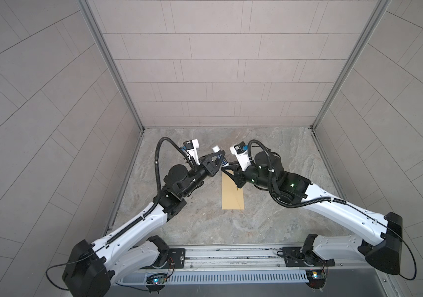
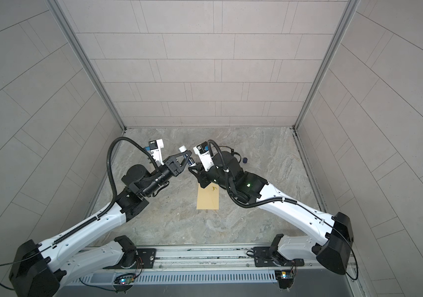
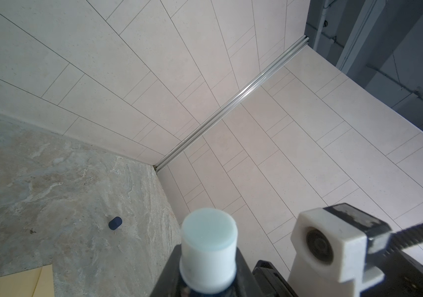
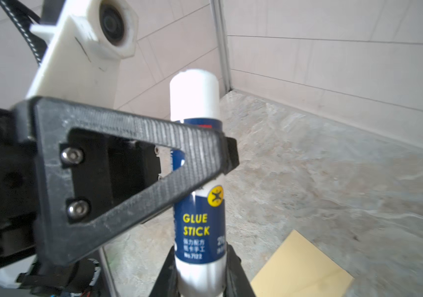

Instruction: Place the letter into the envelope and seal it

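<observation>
The yellow-tan envelope (image 1: 233, 195) (image 2: 208, 199) lies flat in the middle of the stone table, and a corner of it shows in the wrist views (image 3: 12, 282) (image 4: 302, 267). The letter is hidden in every view. Above the envelope's far end, both grippers hold one uncapped blue-and-white glue stick (image 1: 224, 161) (image 2: 191, 160) (image 3: 209, 239) (image 4: 197, 226). My left gripper (image 1: 220, 157) (image 2: 187, 155) (image 3: 209, 267) is shut on its middle. My right gripper (image 1: 224, 168) (image 2: 192, 169) (image 4: 200, 272) is shut on its lower end.
A small dark blue cap (image 2: 245, 160) (image 3: 115, 223) lies on the table behind the right arm, towards the back wall. Tiled walls close the table in at the back and on both sides. The right arm reaches over the envelope's far end.
</observation>
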`<control>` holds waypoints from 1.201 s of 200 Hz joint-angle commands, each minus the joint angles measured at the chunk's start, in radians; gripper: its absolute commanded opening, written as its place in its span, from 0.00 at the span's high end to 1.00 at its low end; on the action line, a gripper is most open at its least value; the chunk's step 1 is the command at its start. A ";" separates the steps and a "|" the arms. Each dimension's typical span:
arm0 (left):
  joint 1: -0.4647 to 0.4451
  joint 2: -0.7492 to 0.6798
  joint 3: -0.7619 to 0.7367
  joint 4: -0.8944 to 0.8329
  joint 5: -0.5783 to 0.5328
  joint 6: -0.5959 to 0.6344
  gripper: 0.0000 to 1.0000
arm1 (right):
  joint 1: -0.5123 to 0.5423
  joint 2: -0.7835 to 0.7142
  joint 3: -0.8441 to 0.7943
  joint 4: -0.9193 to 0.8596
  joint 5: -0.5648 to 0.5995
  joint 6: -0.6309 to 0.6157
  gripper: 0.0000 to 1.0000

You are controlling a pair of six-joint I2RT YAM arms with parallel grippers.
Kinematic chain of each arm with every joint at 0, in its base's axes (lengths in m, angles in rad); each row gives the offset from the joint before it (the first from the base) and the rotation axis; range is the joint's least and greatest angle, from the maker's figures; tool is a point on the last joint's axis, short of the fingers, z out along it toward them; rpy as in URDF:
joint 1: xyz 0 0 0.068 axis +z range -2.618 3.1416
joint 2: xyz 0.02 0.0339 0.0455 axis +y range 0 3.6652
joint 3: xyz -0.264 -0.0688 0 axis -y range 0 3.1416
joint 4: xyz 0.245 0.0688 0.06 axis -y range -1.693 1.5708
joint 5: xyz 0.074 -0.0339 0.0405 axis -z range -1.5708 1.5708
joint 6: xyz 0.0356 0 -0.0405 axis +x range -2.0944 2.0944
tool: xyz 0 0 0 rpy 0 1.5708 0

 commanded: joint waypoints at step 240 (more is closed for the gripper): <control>0.005 -0.006 0.000 0.094 0.086 0.048 1.00 | -0.194 -0.102 -0.169 0.223 -0.535 0.086 0.32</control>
